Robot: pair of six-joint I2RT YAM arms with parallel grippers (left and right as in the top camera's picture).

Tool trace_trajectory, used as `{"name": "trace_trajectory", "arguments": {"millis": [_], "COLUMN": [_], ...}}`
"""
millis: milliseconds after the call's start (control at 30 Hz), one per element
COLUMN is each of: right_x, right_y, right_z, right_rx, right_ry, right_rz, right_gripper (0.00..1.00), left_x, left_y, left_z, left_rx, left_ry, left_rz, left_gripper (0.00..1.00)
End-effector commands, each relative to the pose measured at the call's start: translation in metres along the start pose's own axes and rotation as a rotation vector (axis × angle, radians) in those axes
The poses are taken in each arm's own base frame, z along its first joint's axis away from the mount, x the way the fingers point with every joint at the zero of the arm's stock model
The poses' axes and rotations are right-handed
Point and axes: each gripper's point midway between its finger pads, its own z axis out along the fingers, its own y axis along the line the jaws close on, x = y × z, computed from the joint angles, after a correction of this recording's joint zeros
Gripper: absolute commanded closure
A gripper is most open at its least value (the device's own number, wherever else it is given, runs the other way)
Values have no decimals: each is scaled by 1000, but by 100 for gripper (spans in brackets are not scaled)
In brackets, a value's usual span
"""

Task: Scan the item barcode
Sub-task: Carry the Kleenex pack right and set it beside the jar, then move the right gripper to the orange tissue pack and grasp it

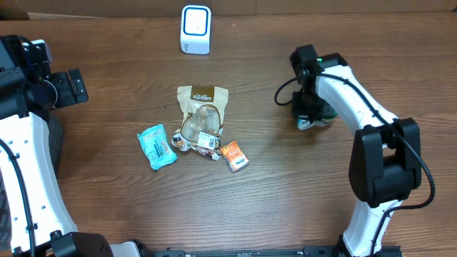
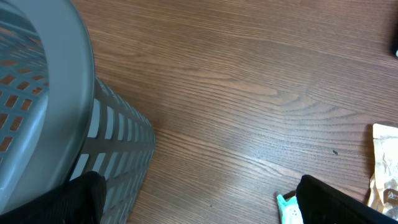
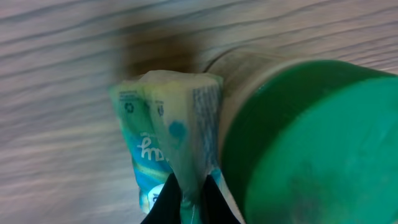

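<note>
Right fingers [image 3: 163, 211] clenched on crumpled packet [image 3: 163, 124], pinched between tips; grasp done; scan likely not yet done, white scanner [image 1: 196, 29] stood well apart from those fingers; left fingers [image 2: 336, 205] spread wide, empty, far from packet.

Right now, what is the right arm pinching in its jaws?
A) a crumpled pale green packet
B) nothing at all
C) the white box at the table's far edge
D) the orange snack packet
A: the right wrist view shows the jaws shut on a crumpled pale green packet, right beside a green container.
</note>
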Motion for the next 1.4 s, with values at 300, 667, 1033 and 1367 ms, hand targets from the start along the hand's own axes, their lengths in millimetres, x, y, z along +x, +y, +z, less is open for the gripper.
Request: {"name": "trace_trajectory", "arguments": {"millis": [300, 667, 1033, 1367], "right_x": [-7, -27, -7, 30], "right_y": [-47, 17, 47, 92], "right_z": [26, -67, -119, -78], "right_rx": [145, -321, -539, -537], "right_ry": [-50, -32, 30, 117], "right_rz": [100, 23, -31, -135], "right_gripper": [72, 3, 0, 1], "left_x": [2, 1, 1, 2], "left_y": [4, 4, 1, 1], "left_z": [2, 2, 2, 2], "left_rx": [-7, -7, -2, -3], "left_ry": [4, 4, 5, 6], "left_rz": [19, 18, 25, 24], "left_gripper": [0, 0, 0, 0]}}
